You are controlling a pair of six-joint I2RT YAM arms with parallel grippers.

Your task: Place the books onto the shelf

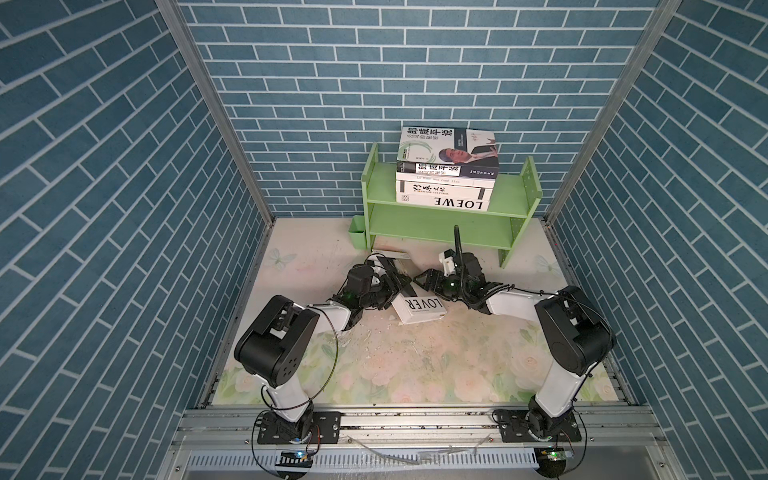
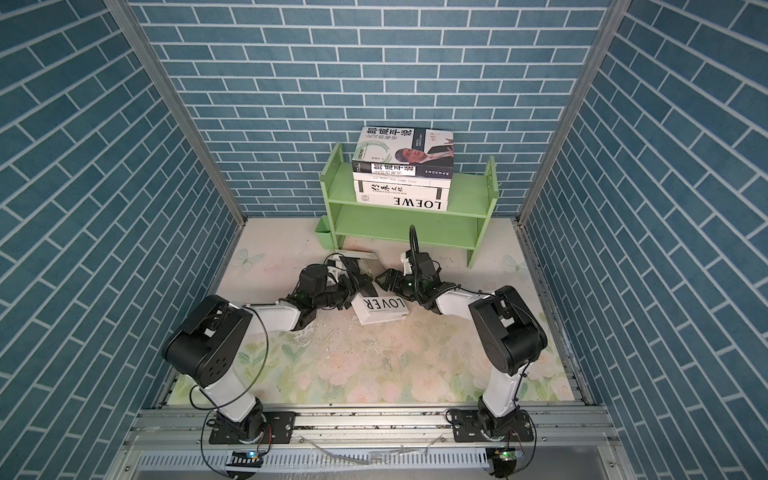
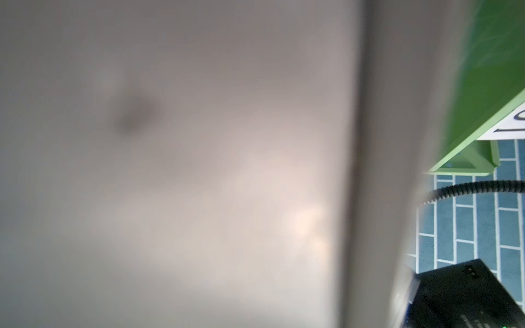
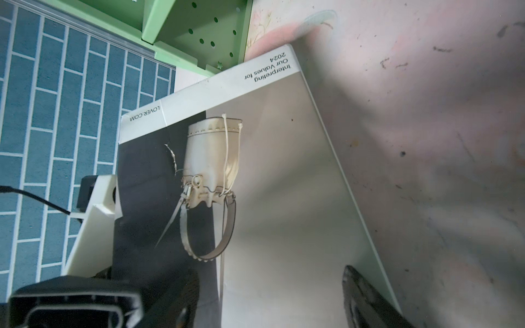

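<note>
We've got the lower tier of the shelf (image 1: 436,226) wide open, top tier free left and right of the book stack (image 1: 446,174), green cup (image 1: 358,235) crowding its left foot

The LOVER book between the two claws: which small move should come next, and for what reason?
Probably press both claws inward against its covers, to clamp it before any lift. The LOVER book is tilted on the table, not yet on the shelf; the left claw and right claw flank it, and the right claw's fingers stand spread in front of the cover, gripping nothing.
</note>
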